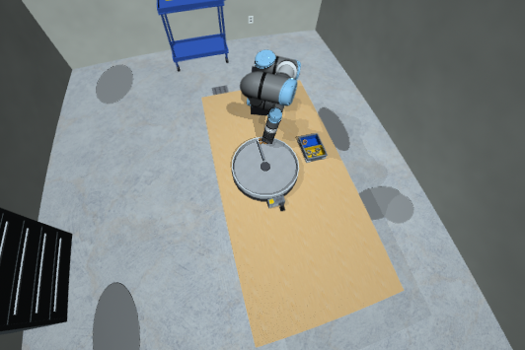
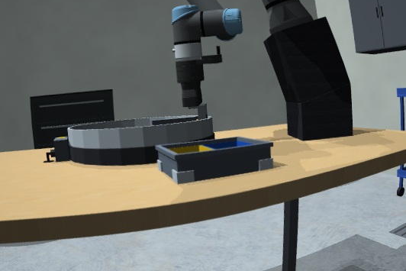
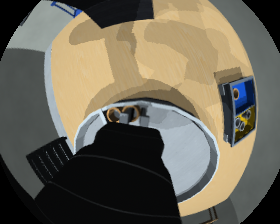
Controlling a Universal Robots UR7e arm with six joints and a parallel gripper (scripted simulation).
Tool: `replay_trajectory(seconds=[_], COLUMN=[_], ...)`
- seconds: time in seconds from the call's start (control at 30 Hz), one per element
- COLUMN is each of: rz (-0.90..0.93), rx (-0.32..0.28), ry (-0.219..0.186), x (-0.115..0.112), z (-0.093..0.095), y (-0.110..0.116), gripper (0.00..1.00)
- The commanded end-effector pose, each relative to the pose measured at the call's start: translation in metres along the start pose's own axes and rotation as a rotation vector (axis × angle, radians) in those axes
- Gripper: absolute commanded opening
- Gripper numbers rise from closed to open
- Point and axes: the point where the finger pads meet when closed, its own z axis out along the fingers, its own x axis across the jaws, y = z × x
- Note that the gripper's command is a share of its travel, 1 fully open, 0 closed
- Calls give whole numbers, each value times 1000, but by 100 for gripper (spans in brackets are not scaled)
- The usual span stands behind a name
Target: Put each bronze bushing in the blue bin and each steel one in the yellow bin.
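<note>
Wrist view, left to right: turntable (image 1: pixel 276 179) (image 2: pixel 133 133) (image 3: pixel 193 150), lower centre, carrying two bronze bushings (image 3: pixel 112 115) near its upper rim; fingers (image 2: pixel 202 110), part-open beside the right-hand one, contact unclear; right edge, blue bin (image 1: pixel 313 140) (image 2: pixel 230 143) (image 3: pixel 244 92), one bronze bushing (image 3: pixel 235 93), above yellow bin (image 1: pixel 319 148) (image 2: pixel 191 150) (image 3: pixel 250 116), several steel bushings (image 3: pixel 238 125).

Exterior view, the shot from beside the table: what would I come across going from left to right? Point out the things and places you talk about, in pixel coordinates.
black drawer cabinet (image 2: pixel 72 112) → round grey turntable (image 2: pixel 126 137) → divided tray (image 2: pixel 225 164) → black robot stand (image 2: pixel 324 80) → blue cart (image 2: pixel 401 118)
</note>
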Motion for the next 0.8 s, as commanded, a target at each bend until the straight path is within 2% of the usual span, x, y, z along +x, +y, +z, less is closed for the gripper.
replay_trajectory(seconds=[0.0,0.03,0.1,0.47,0.5,0.77], rz=[-76,-76,-114,-128,0,0], rx=[-5,-5,-8,-9,0,0], ry=[72,72,108,120,0,0], x=[-1,-1,-1,-1,0,0], z=[0,0,0,0,0,0], y=[0,0,0,0,0,0], gripper=[40,40,40,40,0,0])
